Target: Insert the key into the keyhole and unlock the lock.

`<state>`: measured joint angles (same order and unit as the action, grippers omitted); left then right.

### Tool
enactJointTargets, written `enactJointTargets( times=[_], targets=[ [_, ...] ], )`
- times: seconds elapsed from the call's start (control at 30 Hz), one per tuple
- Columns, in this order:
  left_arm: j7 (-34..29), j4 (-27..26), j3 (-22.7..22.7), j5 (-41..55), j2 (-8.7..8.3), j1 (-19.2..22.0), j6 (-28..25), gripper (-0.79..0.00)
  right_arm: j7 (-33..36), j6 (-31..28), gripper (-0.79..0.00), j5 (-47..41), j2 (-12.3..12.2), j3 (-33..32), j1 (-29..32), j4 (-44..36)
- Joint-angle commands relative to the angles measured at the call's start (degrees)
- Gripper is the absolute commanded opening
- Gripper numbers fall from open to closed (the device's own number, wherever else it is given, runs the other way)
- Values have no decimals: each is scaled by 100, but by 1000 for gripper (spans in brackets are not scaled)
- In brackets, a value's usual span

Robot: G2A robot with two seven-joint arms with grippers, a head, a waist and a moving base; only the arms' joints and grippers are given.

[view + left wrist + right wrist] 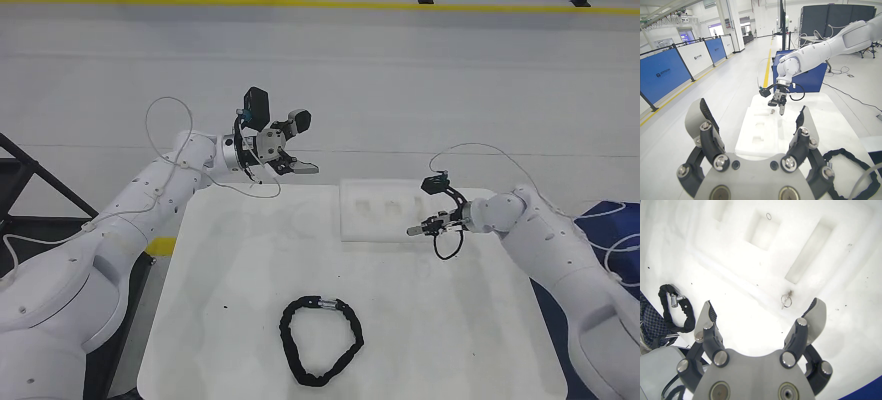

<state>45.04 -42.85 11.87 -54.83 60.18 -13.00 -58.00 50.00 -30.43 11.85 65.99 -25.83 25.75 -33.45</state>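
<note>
A black fabric-covered chain lock [320, 340] lies in a loop on the white table, its silver lock cylinder [674, 301] at the joint. The small key [786, 299] on its ring sticks in the white foam block [372, 226] beside a rectangular recess. My right gripper [762, 308] hangs open just above the foam, with the key slightly ahead of its fingertips; nothing is between them. In the left wrist view the key [773, 111] stands just below that right gripper [779, 107]. My left gripper [305, 145] is open and empty, raised over the table's far left corner.
The foam block [772, 136] has several rectangular recesses, and a loose small ring [768, 216] lies by one. The chain [848, 161] rests near the table's front. The table [230, 300] ends at the open floor, and a blue cabinet [810, 75] stands behind the right arm.
</note>
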Motion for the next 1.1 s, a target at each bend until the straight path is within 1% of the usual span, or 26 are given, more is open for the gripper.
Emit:
enactJointTargets(
  times=[0.0, 0.03, 0.07, 0.17, 0.27, 0.3, 0.37, 0.43, 0.7, 0.77, 0.83, 0.97, 1.07],
  targets=[
    [0, 0, 0, 1, 0, 0, 0, 0, -15, 42, -151, 133, 49, 37, -34, 61],
    [0, 0, 0, 1, 0, 0, 0, 0, -29, 77, -185, 196, 76, 54, -49, 89],
    [0, 0, 0, 1, 0, 0, 0, 0, -38, 122, -200, 270, 101, 73, -65, 118],
    [0, 0, 0, 1, 0, 0, 0, 0, -73, 262, -206, 463, 173, 117, -106, 188],
    [0, 0, 0, 1, 0, 0, 0, 0, -79, 379, -252, 586, 234, 137, -129, 250],
    [0, 0, 0, 1, 0, 0, 0, 0, -74, 428, -280, 626, 253, 142, -138, 270],
    [0, 0, 0, 1, 0, 0, 0, 0, -82, 469, -369, 664, 287, 138, -142, 304],
    [0, 0, 0, 1, 0, 0, 0, 0, -89, 480, -416, 694, 315, 128, -148, 349],
    [0, 0, 0, 1, 0, 0, 0, 0, 5, 736, -468, 959, 421, 137, -190, 414],
    [0, 0, 0, 1, 0, 0, 0, 0, 8, 758, -496, 991, 441, 124, -192, 435],
    [0, 0, 0, 1, 0, 0, 0, 0, -15, 908, -508, 1137, 464, 146, -203, 479],
    [0, 0, 0, 1, 0, 0, 0, 0, -74, 1062, -594, 1198, 521, 124, -191, 519],
    [0, 0, 0, 1, 0, 0, 0, 0, -113, 1110, -628, 1203, 556, 95, -183, 577]
  ],
)
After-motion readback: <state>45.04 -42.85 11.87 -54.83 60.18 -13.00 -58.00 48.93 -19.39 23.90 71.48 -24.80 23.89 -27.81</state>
